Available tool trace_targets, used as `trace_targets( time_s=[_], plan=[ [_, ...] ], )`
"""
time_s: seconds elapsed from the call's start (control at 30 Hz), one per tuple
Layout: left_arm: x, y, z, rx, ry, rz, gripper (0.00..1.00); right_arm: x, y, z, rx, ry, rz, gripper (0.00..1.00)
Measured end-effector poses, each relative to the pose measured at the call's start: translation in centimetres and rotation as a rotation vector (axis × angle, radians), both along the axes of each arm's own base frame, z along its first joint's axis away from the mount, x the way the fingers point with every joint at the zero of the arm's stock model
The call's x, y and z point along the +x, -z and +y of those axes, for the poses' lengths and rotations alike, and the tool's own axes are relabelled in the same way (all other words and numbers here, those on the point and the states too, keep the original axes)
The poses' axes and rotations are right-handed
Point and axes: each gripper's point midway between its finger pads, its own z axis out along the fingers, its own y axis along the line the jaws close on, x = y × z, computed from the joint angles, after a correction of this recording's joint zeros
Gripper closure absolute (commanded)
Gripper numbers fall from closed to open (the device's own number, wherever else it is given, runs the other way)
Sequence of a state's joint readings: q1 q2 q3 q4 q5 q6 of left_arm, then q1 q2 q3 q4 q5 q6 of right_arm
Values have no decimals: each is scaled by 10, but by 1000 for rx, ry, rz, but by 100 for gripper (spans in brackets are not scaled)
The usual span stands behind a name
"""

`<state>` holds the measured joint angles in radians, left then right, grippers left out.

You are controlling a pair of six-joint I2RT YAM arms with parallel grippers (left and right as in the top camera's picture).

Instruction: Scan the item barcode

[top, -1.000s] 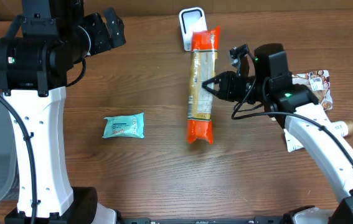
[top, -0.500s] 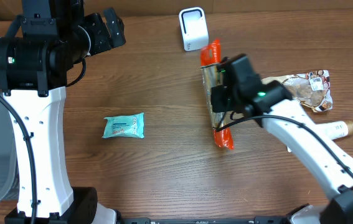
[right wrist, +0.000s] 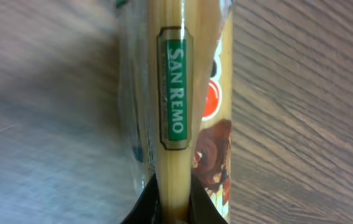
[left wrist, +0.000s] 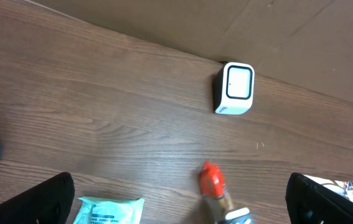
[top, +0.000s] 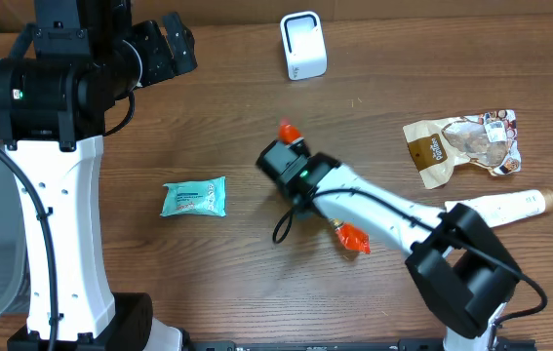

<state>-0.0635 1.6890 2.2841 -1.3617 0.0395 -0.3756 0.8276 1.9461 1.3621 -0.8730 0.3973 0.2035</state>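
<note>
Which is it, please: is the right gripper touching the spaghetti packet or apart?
Touching: the right wrist view shows the right gripper pinching the spaghetti packet from both sides.

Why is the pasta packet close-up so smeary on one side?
Right wrist view: the pasta packet is sharp, the table left of it smeared, probably motion blur. Overhead view: crisp except for the blurred right arm, evenly lit. Left wrist view: scanner clear, fingers of the left gripper dark blurs in the corners.

I work at what looks like a mock shop checkout, probably in a lab: wood-grain table (top: 208,263), white scanner (top: 303,45), snack bag (top: 461,144), teal packet (top: 194,197), cardboard backdrop (left wrist: 288,31).
</note>
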Motion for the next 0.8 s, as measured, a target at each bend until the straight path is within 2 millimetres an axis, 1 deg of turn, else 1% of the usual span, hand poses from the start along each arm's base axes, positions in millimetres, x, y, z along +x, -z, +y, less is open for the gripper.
trace_targets(
  time_s=[0.03,0.07,0.1,0.17,0.2,0.23,0.27,0.33,0.37,0.43,0.53,0.63,0.67,0.73,0.8],
  plan=[
    [0,0,0,0,0,0,0,-5,0,6,-6,-23,-5,90],
    [0,0,0,0,0,0,0,-10,-1,12,-10,-48,-6,70],
    [0,0,0,0,0,0,0,-19,-1,22,-10,-80,-5,59],
    [0,0,0,0,0,0,0,-33,-1,36,-3,-128,4,33],
    [0,0,0,0,0,0,0,-41,-2,43,-3,-150,14,27],
    [0,0,0,0,0,0,0,-45,-5,43,-10,-158,33,25],
    [0,0,0,0,0,0,0,-45,-7,39,-24,-156,47,23],
    [0,0,0,0,0,0,0,-42,-12,32,-34,-133,61,14],
    [0,0,0,0,0,0,0,-39,-12,26,-31,-121,86,14],
    [0,0,0,0,0,0,0,-42,-9,23,-5,-111,141,14],
    [0,0,0,0,0,0,0,-51,-3,34,60,-123,192,15],
    [0,0,0,0,0,0,0,-64,6,37,85,-135,246,20],
    [0,0,0,0,0,0,1,-68,10,36,87,-138,262,25],
    [0,0,0,0,0,0,1,-75,16,32,85,-137,288,31],
    [0,0,0,0,0,0,0,-79,21,29,80,-132,304,32]
  ],
)
